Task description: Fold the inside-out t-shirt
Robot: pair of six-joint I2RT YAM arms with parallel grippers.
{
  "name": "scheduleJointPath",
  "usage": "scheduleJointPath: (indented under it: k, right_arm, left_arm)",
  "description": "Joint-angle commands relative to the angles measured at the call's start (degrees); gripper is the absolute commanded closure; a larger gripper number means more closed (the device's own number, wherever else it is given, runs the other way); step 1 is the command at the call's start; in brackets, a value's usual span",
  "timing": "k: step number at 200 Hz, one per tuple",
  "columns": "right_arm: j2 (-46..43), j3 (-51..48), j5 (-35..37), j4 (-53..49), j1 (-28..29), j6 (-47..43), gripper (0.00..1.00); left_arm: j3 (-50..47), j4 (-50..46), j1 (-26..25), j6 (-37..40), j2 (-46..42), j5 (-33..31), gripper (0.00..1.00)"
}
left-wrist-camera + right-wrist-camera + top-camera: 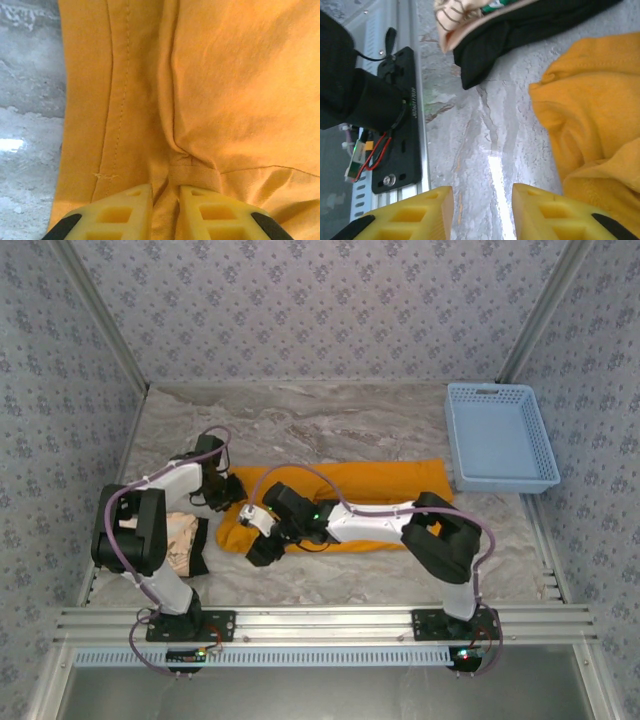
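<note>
- Nearest the lens, my left hand [165, 195] has its fingers part open over a ridge of the inside-out t-shirt [240, 90] beside a stitched hem.
- My right hand [482, 195] is spread wide over bare table [485, 125], holding nothing; the shirt's rumpled edge lies just beside one finger.
- I see the shirt as a long orange band across the table's middle, with a beige cloth [180, 540] near its left end.

Left gripper [165, 196]: bottom centre of frame; part open over the inside-out t-shirt [235, 85]
Right gripper [482, 199]: bottom centre; fingers spread apart
</note>
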Motion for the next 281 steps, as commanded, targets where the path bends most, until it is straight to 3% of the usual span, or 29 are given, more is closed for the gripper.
scheduleJointPath:
  k: [1,26,61,91,141,185,230,237,258,281]
  right_arm:
    - [-7.05,-2.50,3.74,-2.86,-1.47,-4.72,0.58]
    - [-13.08,-6.04,17.25,-6.66,-5.33,-1.03,0.52]
    - [-12.63,-6.57,17.56,-12.50,-8.51,0.14,0.51]
    - [-10.81,-7.96,25.78,-14.46,-7.74,1.78,0.46]
    - [-7.73,-10.70,24.09,-14.06,-7.80,7.23,0.48]
    - [-4.32,-9.00,23.07,-11.16,-7.59,9.75,0.60]
    - [-4.33,-8.65,23.70,-11.19,-7.32,10.21,0.84]
    - [-5.08,-8.97,23.78,-11.40,-7.21,10.38,0.87]
    - [-7.85,-10.70,24.49,-12.26,-7.29,11.22,0.93]
    - [-10.64,-12.25,24.35,-14.53,-8.39,12.23,0.94]
  left_arm:
    - [1.90,-1.17,0.50,1.32,0.43,1.02,0.78]
    - [2.98,-3.16,0.47,1.47,-2.10,0.54,0.78]
    - [3.38,-8.49,-4.43,1.72,-7.14,0.46,0.78]
    - [0.02,-14.17,-11.26,0.47,-11.71,0.02,0.76]
    - [-10.17,-14.59,-19.32,-6.76,-21.99,-1.52,0.68]
    - [-13.40,-10.33,-21.20,-8.83,-20.77,-5.37,0.68]
    - [-10.34,-9.48,-21.13,-8.21,-17.23,-7.28,0.69]
    - [-10.12,-9.46,-21.13,-8.21,-16.92,-7.34,0.73]
    - [-9.78,-10.54,-21.17,-6.90,-16.00,-8.15,1.00]
    - [-9.05,-14.38,-21.22,-5.01,-16.50,-10.39,1.00]
